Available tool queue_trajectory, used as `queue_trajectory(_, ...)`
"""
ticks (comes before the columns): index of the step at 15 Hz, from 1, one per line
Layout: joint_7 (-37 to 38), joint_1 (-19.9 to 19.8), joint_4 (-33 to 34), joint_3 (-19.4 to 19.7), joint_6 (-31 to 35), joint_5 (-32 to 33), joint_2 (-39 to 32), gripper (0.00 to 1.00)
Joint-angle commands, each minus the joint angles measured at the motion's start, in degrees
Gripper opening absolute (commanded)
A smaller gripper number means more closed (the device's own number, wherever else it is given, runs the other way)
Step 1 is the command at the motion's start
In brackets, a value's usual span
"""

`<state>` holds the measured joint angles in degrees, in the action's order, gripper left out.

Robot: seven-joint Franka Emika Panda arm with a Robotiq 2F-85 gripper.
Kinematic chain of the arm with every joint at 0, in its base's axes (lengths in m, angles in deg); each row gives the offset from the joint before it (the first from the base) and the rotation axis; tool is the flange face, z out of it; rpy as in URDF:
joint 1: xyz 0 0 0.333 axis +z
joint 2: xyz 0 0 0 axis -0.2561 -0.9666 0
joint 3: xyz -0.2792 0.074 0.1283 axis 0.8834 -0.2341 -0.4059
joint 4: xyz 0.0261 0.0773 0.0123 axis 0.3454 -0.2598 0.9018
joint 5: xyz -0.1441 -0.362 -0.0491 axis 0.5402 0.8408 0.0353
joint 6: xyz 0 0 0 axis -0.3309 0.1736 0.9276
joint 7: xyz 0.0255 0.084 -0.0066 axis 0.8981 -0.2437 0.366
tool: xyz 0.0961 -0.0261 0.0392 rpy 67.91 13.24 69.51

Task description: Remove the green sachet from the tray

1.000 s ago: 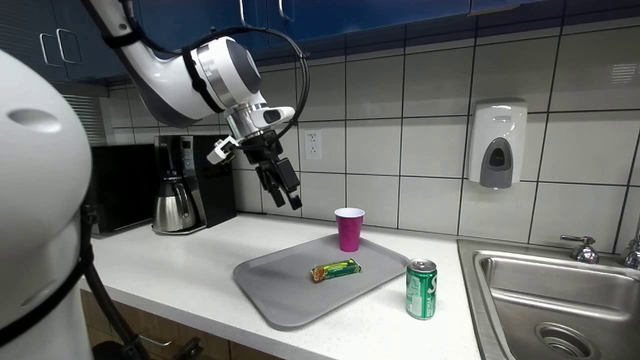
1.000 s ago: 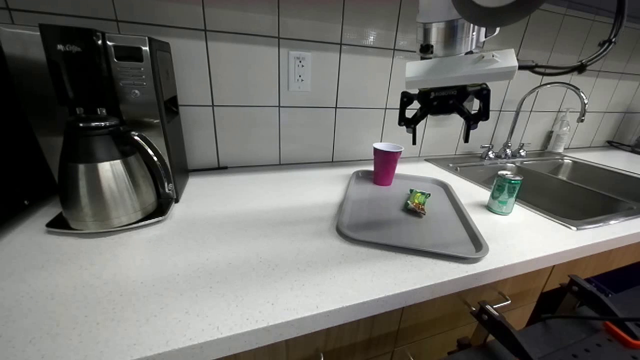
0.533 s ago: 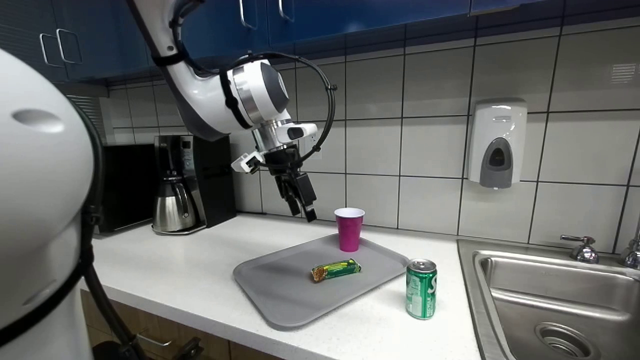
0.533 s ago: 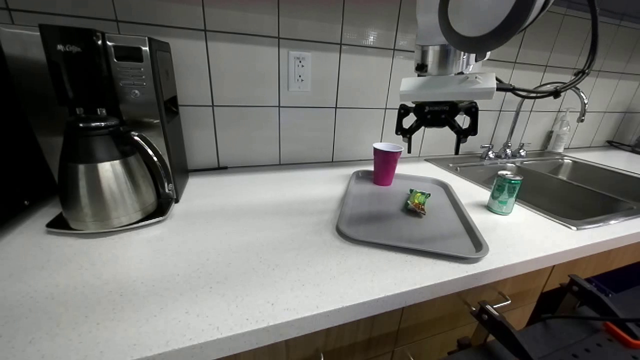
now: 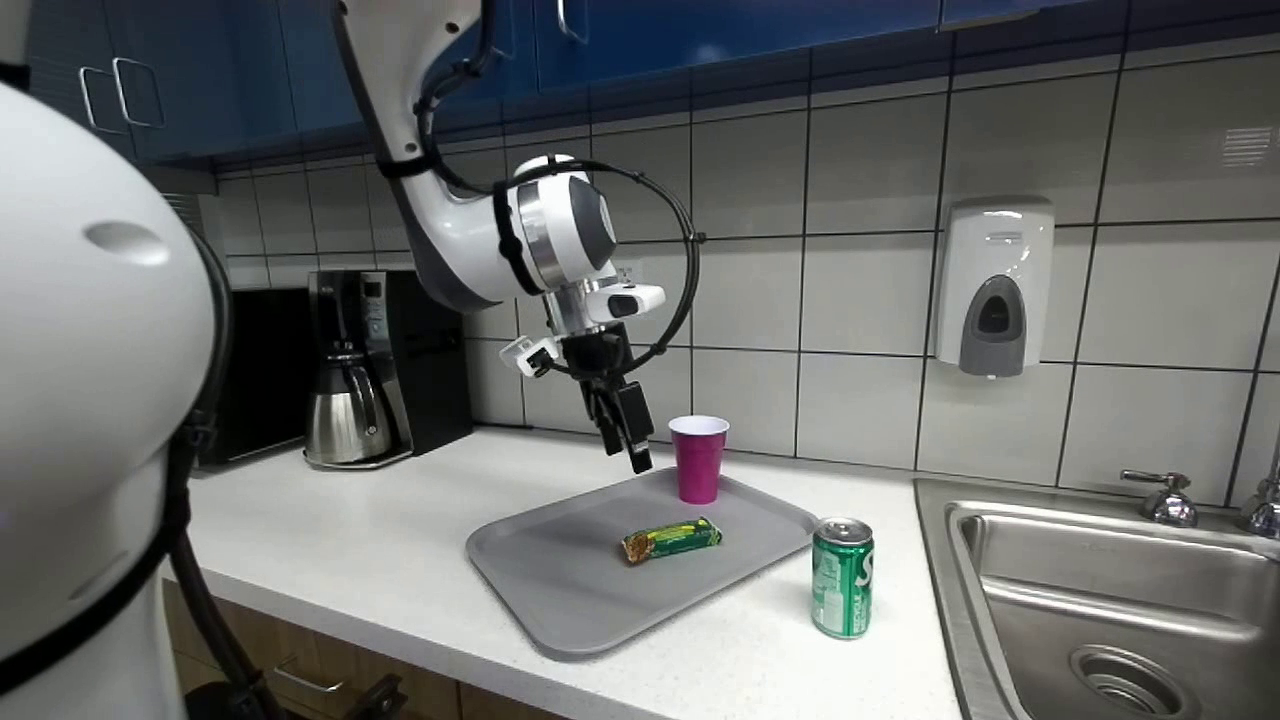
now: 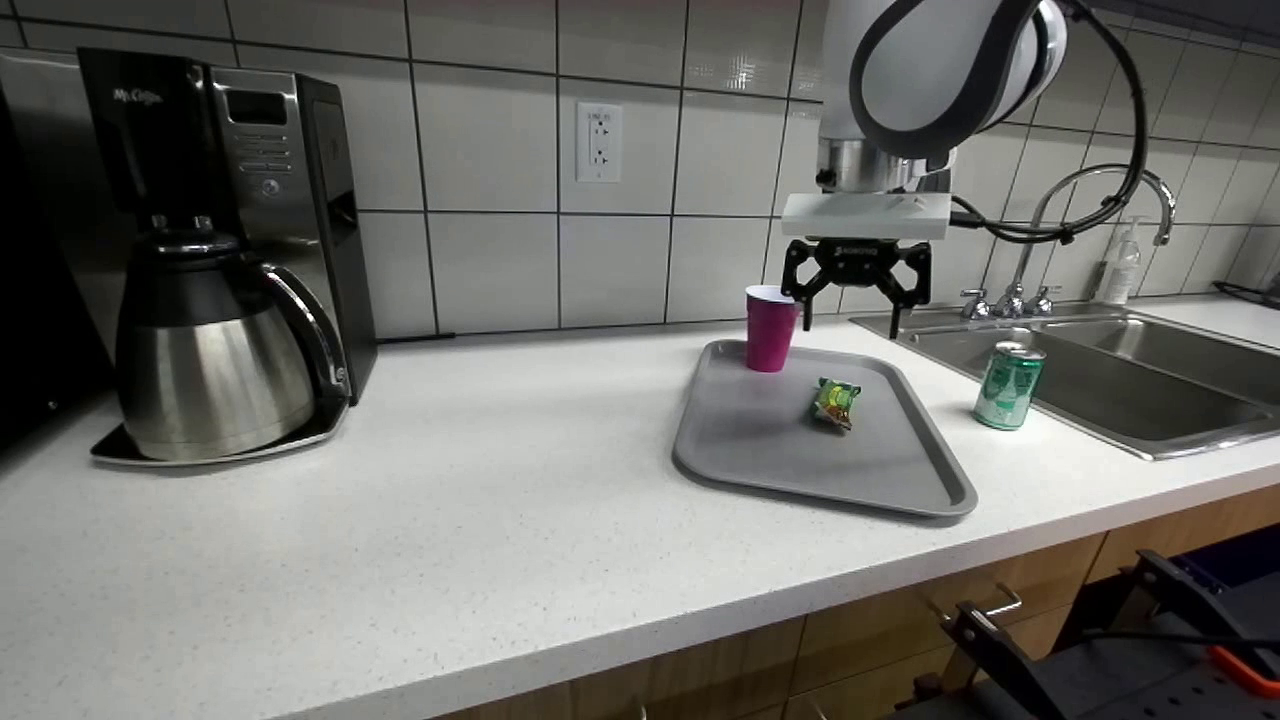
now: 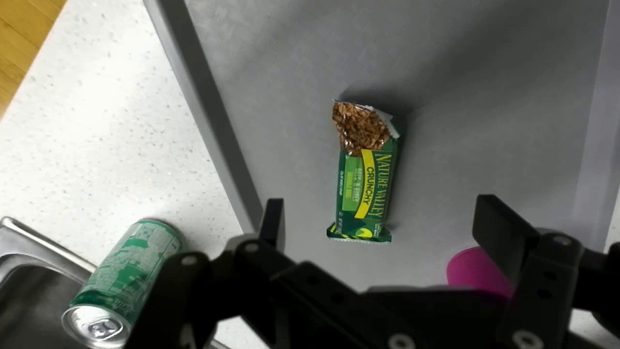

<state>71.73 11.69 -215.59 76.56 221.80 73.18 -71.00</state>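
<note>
The green sachet is a granola bar packet with a brown-orange picture at one end. It lies flat on the tray in both exterior views (image 5: 672, 541) (image 6: 836, 402) and fills the middle of the wrist view (image 7: 365, 189). The grey tray shows in both exterior views (image 5: 570, 595) (image 6: 760, 455) and under the packet in the wrist view (image 7: 465, 126). My gripper is open and empty in both exterior views (image 5: 627, 458) (image 6: 851, 328), above the tray's back part, pointing down. In the wrist view (image 7: 380, 208) its fingers are wide apart, with the packet's lower end appearing between them, not touched.
A pink cup (image 5: 698, 462) stands on the tray's back corner, close to my gripper; it also shows in the wrist view (image 7: 474, 271). A green can (image 5: 842, 580) stands beside the tray, near the steel sink (image 5: 937, 560). A coffee maker (image 6: 220, 270) stands farther along the counter.
My gripper has come down and forward over the tray, closer to the sachet and the cup. It stays open. The sachet, tray, cup and can have not moved.
</note>
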Motion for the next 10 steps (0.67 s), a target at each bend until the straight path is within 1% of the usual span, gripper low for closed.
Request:
queue_trajectory(1,0.2,2.7,4.2,3.1,1.3,-2.2,-5.3,1.0)
queue_trajectory(10,-2.1,6.7,11.6,8.0,3.1,-8.5,-15.5,1.0)
